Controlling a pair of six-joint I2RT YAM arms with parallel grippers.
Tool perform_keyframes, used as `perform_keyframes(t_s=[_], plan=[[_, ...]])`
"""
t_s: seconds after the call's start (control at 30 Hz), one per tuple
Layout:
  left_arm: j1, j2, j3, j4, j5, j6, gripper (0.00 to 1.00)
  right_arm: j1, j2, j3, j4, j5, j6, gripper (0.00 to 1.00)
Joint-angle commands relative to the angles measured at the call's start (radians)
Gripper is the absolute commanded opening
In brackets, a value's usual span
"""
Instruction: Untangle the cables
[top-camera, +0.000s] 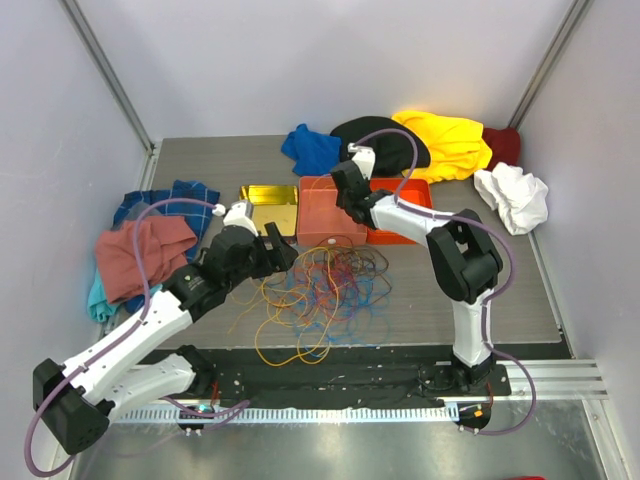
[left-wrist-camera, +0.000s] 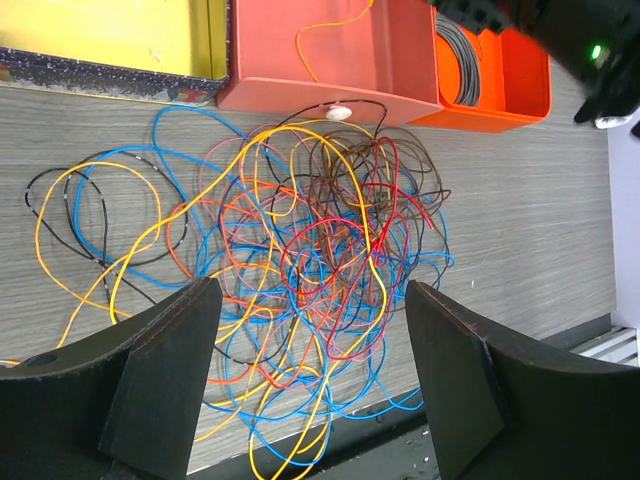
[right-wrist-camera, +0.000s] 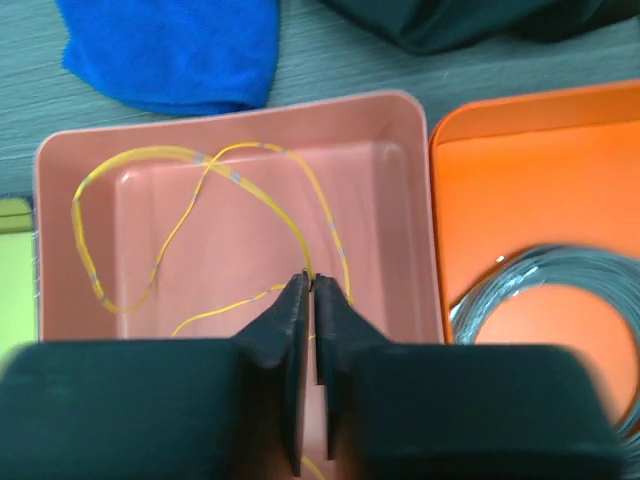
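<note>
The cables (top-camera: 320, 285) lie in a tangle of orange, yellow, red, blue and dark loops on the table in front of the boxes. My left gripper (top-camera: 275, 250) hangs open over the tangle's left side. In the left wrist view the tangled cables (left-wrist-camera: 320, 240) spread between and beyond its gripper (left-wrist-camera: 312, 300), nothing touching the fingers. My right gripper (top-camera: 345, 185) is over the salmon box (top-camera: 320, 215). In the right wrist view it (right-wrist-camera: 311, 280) is shut on a yellow cable (right-wrist-camera: 140, 155) that loops across the box floor (right-wrist-camera: 240, 115).
An orange tray (right-wrist-camera: 540, 180) holding a grey coiled ring (right-wrist-camera: 560, 270) sits right of the salmon box. A yellow tin (top-camera: 268, 205) stands to its left. Cloths lie around: blue (top-camera: 310, 148), black (top-camera: 385, 135), yellow (top-camera: 450, 140), white (top-camera: 512, 195), and pink (top-camera: 140, 255) at the left.
</note>
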Motion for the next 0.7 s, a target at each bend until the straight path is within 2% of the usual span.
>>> perform_keyframes(t_s=[0.0,0.03,0.07,0.17,0.4,0.57,0.63,0.67], plan=[[-0.005,-0.019,-0.007,0.009,-0.025,-0.012,0.79,-0.005,-0.006,0.071,-0.115,0.011,-0.038,0.27],[-0.005,-0.024,-0.01,0.009,-0.025,-0.012,0.79,-0.005,-0.022,0.051,-0.103,0.003,-0.035,0.42],[-0.005,-0.024,-0.011,0.011,-0.027,-0.014,0.79,-0.002,-0.042,0.032,-0.081,0.005,-0.031,0.49],[-0.005,-0.025,-0.013,0.017,-0.028,-0.014,0.79,0.005,-0.109,-0.006,-0.084,0.02,-0.034,0.6],[-0.005,-0.019,-0.005,0.017,-0.041,-0.014,0.79,0.031,-0.282,-0.098,-0.096,0.068,-0.026,0.68],[-0.005,0.002,0.012,0.017,-0.054,-0.014,0.79,0.055,-0.42,-0.176,-0.074,0.091,-0.032,0.68],[-0.005,0.021,0.035,0.008,-0.065,-0.012,0.8,0.081,-0.5,-0.268,0.0,0.104,-0.041,0.66],[-0.005,0.027,0.044,-0.006,-0.08,-0.008,0.8,0.128,-0.622,-0.388,0.056,0.147,-0.056,0.65]])
